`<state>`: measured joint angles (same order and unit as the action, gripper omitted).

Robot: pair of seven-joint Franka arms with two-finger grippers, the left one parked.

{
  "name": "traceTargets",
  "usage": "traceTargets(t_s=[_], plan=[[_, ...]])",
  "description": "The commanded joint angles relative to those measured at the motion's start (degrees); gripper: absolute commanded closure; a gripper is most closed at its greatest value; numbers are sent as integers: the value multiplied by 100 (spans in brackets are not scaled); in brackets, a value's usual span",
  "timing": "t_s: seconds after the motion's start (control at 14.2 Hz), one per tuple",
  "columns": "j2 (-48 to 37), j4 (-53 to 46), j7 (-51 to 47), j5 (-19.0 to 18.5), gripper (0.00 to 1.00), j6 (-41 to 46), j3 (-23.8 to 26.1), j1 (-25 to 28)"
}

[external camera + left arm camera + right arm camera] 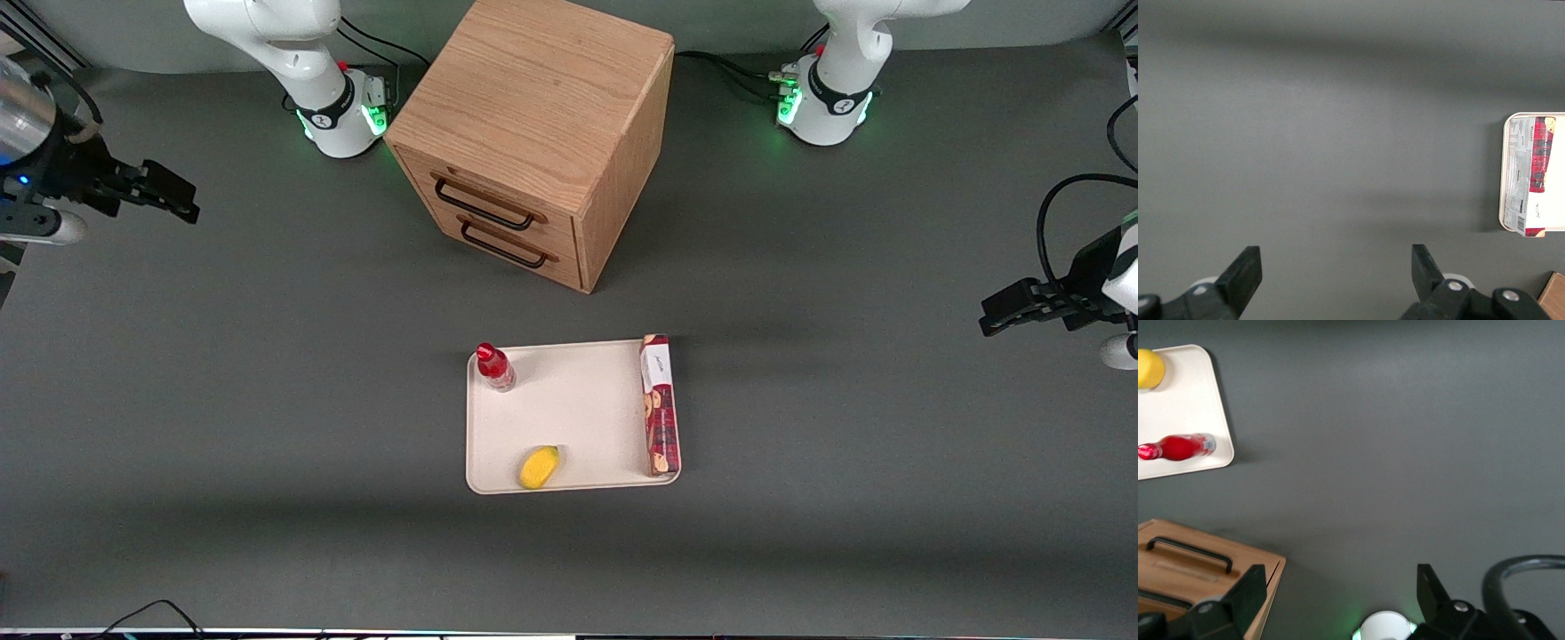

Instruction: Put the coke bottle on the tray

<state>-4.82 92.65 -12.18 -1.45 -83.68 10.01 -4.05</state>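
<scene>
The coke bottle (494, 366), with red cap and red label, stands upright on the cream-white tray (582, 404), in the tray corner nearest the drawer cabinet and the working arm's end. It also shows in the right wrist view (1177, 447) on the tray (1188, 400). My right gripper (182, 200) hangs above the bare table far toward the working arm's end, well apart from the bottle. In the right wrist view the gripper (1339, 580) is open and empty.
A wooden drawer cabinet (533, 133) with two closed drawers stands farther from the front camera than the tray. A long red cookie box (660, 404) lies along the tray's edge toward the parked arm. A yellow fruit (539, 467) lies on the tray's near edge.
</scene>
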Motion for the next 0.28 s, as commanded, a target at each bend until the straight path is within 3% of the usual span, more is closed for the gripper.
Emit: traceTargets(t_s=[0.0, 0.21], plan=[[-950, 1423, 461, 171, 0, -807, -183, 71], [-775, 1108, 374, 171, 0, -790, -183, 98]])
